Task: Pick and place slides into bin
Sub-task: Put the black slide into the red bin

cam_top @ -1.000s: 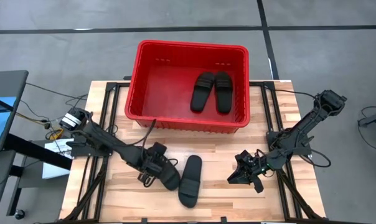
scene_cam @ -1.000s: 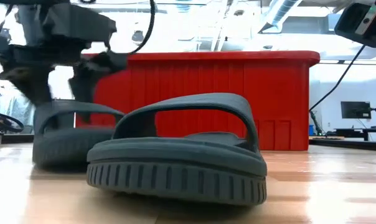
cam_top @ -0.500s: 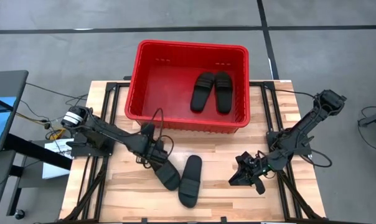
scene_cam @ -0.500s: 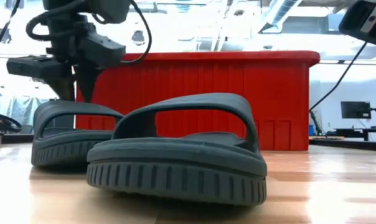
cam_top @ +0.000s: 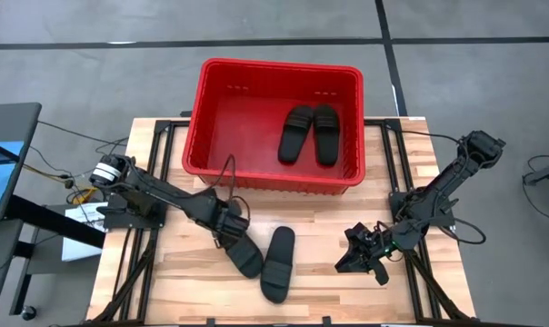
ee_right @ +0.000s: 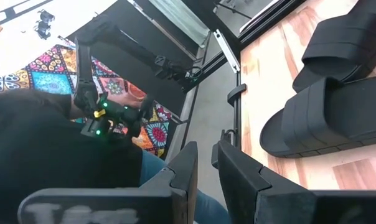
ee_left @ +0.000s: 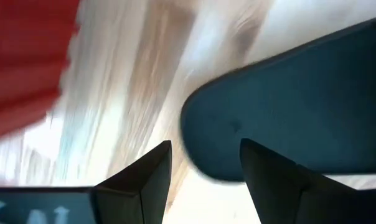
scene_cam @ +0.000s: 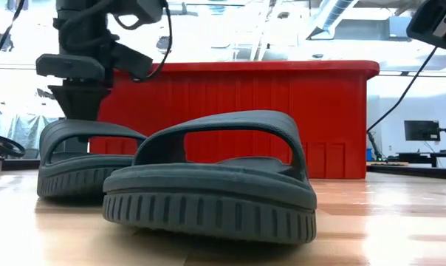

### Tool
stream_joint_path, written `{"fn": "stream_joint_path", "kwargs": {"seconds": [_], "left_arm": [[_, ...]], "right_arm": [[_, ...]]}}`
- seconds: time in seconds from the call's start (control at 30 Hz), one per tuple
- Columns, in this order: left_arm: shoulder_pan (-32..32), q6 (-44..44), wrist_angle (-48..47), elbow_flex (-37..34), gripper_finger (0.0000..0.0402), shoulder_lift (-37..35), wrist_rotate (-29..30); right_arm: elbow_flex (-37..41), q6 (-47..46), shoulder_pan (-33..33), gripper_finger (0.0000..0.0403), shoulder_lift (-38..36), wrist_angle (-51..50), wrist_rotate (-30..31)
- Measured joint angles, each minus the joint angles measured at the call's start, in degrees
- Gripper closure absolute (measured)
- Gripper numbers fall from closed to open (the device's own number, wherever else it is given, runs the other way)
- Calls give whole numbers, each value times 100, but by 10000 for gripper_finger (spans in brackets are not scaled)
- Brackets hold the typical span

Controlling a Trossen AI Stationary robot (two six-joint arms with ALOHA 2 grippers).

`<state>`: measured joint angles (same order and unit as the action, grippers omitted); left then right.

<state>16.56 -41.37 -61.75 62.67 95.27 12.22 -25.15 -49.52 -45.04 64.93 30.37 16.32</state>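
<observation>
Two slides lie in the red bin. Left hand, fingers apart, hovers just over another slide. Right hand is nearly closed, empty.

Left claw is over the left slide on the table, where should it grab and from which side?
Grip the left slide by its heel end, coming straight down with the left claw. The heel end lies clear of the strap, open to the claw from above.
</observation>
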Motion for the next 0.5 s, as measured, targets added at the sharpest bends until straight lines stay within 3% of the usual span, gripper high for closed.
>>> {"fn": "stream_joint_path", "kwargs": {"seconds": [0.2,0.5], "left_arm": [[-9,-669,439,-501,219,39,-522],[-62,-939,817,-679,219,45,-580]], "right_arm": [[0,0,0,347,0,-1,-2],[2,-12,13,347,0,2,-149]]}}
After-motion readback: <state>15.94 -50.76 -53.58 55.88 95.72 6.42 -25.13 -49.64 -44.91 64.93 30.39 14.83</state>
